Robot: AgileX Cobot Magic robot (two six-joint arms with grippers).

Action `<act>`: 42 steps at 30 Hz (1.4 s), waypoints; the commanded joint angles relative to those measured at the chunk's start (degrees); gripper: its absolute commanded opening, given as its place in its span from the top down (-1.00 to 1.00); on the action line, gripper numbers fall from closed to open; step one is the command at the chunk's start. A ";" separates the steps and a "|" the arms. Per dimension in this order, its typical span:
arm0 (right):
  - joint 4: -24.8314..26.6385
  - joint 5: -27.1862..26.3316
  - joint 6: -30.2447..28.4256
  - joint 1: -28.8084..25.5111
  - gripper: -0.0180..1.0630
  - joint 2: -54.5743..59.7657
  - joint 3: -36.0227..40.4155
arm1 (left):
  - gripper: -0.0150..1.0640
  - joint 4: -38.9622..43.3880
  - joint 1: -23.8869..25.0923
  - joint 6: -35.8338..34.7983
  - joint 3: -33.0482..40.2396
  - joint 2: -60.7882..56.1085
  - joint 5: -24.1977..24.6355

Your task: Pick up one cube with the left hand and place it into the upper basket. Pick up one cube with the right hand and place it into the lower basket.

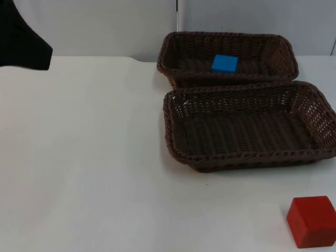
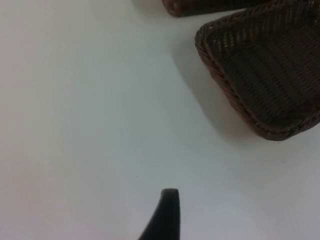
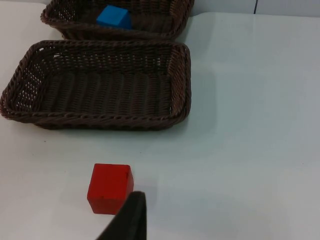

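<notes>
White table (image 1: 94, 157): red cube (image 1: 313, 220), matte, blocky.

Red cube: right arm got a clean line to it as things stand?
Probably yes. The red cube sits alone on bare table, apart from the lower basket, and the right gripper's fingertip is right beside it, with nothing between.

Blue cube (image 1: 224, 63) in upper basket (image 1: 178, 58), red cube (image 1: 312, 221) on table (image 1: 84, 168)

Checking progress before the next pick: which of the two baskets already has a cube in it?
The upper basket, nearest the wall, holds the blue cube. The lower basket has none; the red cube sits on the table.
</notes>
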 commanded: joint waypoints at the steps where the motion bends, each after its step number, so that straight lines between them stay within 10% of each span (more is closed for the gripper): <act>1: 0.21 -0.14 -0.14 -0.28 -0.99 -0.19 0.02 | -0.49 -0.38 0.11 -0.50 0.16 -1.05 0.40; 42: 0.22 -0.36 1.16 -0.28 -0.99 10.20 0.02 | -0.49 1.67 0.11 -0.03 7.44 -13.33 -1.24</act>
